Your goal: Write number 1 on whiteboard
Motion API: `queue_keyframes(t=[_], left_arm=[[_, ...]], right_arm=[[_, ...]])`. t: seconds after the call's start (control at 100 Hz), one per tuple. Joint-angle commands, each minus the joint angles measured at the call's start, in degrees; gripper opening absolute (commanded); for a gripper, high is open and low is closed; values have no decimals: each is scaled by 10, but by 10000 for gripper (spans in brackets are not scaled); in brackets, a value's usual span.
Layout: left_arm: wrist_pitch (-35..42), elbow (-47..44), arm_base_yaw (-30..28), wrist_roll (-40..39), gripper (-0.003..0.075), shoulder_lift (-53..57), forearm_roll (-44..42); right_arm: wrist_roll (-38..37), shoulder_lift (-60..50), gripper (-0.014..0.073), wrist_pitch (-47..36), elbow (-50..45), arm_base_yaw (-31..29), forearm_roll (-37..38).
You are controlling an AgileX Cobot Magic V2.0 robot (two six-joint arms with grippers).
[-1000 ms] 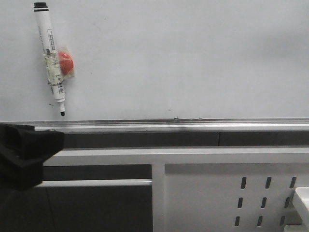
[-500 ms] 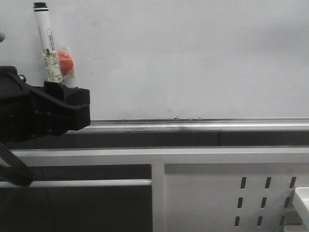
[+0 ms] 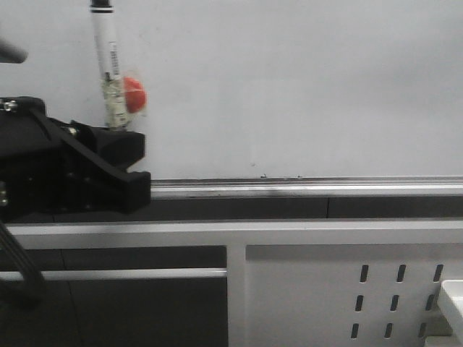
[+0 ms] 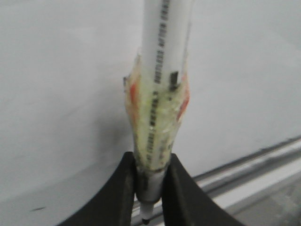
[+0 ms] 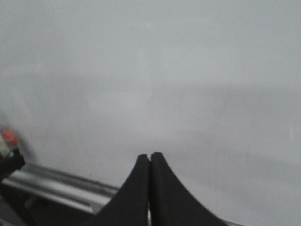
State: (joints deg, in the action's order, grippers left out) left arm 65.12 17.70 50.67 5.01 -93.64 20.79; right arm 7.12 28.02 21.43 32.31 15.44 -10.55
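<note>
Between my left gripper's (image 4: 150,188) two black fingers (image 4: 117,193) sits the marker pen (image 4: 160,94), pinched near its writing end, with the small dark tip poking out just past the fingertips. A band of yellowish tape with something red under it wraps the barrel right above the grip. From the front camera, that gripper (image 3: 119,163) is the black block at about nine o'clock, and the pen (image 3: 108,65) stands nearly upright out of it toward twelve o'clock, its black cap end at the top edge, the red lump (image 3: 134,92) at its right side. Behind the pen is the whiteboard (image 3: 304,87), pale and glossy, filling the upper half of the view; I see no stroke of a number 1 on it, only tiny dark specks near its lower edge. The silver rail (image 3: 304,186) runs along the board's bottom, and a white panel with slotted holes (image 3: 347,289) lies at five o'clock. My right gripper (image 5: 150,188) has its two black fingers pressed together on nothing, facing the board.
</note>
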Motion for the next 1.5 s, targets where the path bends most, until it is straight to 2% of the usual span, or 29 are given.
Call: queue_keyframes(t=[0.0,0.09,0.23,0.3,0.37,0.42,0.49,0.54,0.6,0.66,0.73,1.11,1.49], left_arm=[[117,11,2,8,-20,15,-103],[61,15,2,8,-20,29,-159],[-103,41,2,43,-20,75,-212],[-184,62,2,70,-20,103,-243],[-271,86,2,84,-20,133,-258],[-340,104,2,89,-20,153,-272],[-439,126,2,97,-20,178,-316],[-497,138,2,97,-20,192,-363],[-560,150,6,97,-20,206,-421],[-605,157,9,97,-20,216,-440],[-624,163,11,97,-20,222,-440],[-629,190,31,97,-20,224,-464],[-625,194,31,97,-20,223,-464]], right_arm=[[92,18,-69,25,38,32,3],[141,37,-69,71,57,79,2],[148,74,-55,71,61,173,1],[150,106,22,71,61,215,7],[150,138,156,66,61,250,16],[150,156,283,58,62,267,17],[150,176,408,38,62,283,17],[150,185,439,20,62,289,18],[150,191,426,1,65,290,27],[150,200,414,-2,74,290,40],[150,209,410,-1,85,290,43],[150,283,410,6,153,313,40],[150,330,409,-3,154,314,26]])
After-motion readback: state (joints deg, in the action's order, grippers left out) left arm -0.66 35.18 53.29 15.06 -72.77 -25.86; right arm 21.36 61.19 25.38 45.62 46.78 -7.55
